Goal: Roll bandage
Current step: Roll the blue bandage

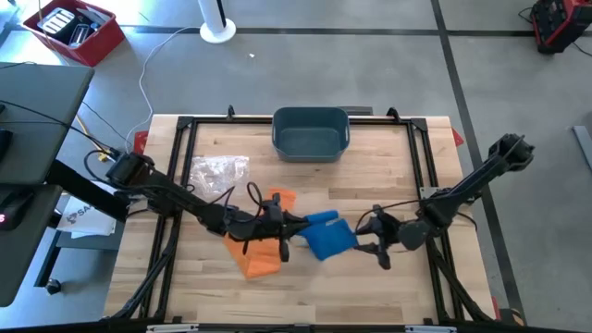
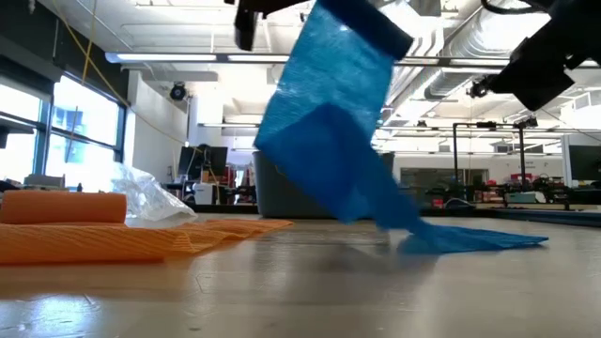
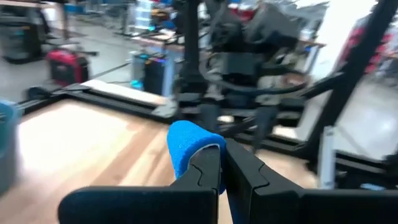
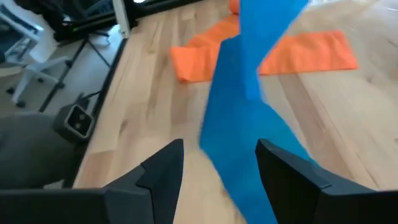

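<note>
A blue bandage (image 1: 328,236) hangs in a wide strip (image 2: 329,122) from my left gripper (image 1: 282,225), which is shut on its upper, rolled end. The strip's lower end (image 2: 470,239) lies on the table. My right gripper (image 1: 379,248) is open to the right of the bandage. In the right wrist view the strip (image 4: 249,124) runs down between its two fingers (image 4: 163,167); whether they touch it, I cannot tell. An orange bandage (image 1: 259,254) lies flat on the table, rolled at one end (image 2: 61,207). My left gripper pinches the blue bandage's rolled end (image 3: 186,146) between its two fingers (image 3: 208,174). The fingers come level from the table's left. That end is lifted clear, and the strip hangs slanting below it with its free end (image 2: 470,239) on the table.
A grey-blue bin (image 1: 310,132) stands at the table's far middle. A crumpled clear plastic bag (image 1: 219,171) lies at the far left, also in the low view (image 2: 150,197). Bare wood shows along the near edge (image 1: 305,301).
</note>
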Motion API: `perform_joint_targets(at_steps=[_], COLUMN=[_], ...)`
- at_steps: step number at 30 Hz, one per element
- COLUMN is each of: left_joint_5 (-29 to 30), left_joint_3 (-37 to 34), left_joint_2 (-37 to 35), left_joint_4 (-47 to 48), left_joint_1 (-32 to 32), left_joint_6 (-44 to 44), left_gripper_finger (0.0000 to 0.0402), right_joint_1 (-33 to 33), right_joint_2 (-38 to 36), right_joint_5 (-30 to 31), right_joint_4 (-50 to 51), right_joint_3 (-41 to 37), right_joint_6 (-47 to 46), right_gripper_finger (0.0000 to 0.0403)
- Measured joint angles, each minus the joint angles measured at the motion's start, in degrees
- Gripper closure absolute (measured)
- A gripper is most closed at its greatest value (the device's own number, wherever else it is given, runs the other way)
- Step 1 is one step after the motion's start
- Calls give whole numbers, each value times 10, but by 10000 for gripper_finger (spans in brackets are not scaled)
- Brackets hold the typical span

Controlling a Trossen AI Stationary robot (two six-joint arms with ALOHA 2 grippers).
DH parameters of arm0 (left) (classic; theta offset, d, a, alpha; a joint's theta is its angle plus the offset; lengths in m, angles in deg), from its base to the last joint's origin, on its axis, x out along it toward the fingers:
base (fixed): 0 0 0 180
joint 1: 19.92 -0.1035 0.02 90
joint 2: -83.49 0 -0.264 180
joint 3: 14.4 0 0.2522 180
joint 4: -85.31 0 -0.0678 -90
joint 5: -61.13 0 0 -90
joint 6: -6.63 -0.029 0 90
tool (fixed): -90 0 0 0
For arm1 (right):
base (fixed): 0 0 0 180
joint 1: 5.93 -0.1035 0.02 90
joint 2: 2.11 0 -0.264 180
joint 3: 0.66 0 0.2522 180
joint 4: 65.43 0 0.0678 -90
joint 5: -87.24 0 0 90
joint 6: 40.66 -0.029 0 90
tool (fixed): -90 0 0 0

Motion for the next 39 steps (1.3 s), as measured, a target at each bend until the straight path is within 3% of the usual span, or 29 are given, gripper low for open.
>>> perform_joint_targets(at_steps=[7, 18, 25, 34, 39], left_joint_5=[72, 74, 75, 75, 76], left_joint_3=[0, -1, -1, -1, -1], left_joint_2=[-27, -24, -24, -24, -24], left_joint_4=[64, 60, 41, 46, 50], left_joint_1=[7, 11, 13, 22, 23], left_joint_6=[0, 0, 0, 0, 0], left_gripper_finger=[401, 401, 401, 401, 401], right_joint_1=[5, 97, 161, 135, 123], right_joint_2=[6, 90, 146, 254, 271], right_joint_5=[-4, -3, -47, 0, -2], right_joint_4=[44, 53, 5, -81, -117], right_joint_3=[-1, -43, -43, -43, -43], right_joint_6=[-27, -125, -94, -99, -47], right_gripper_finger=[206, 206, 206, 206, 209])
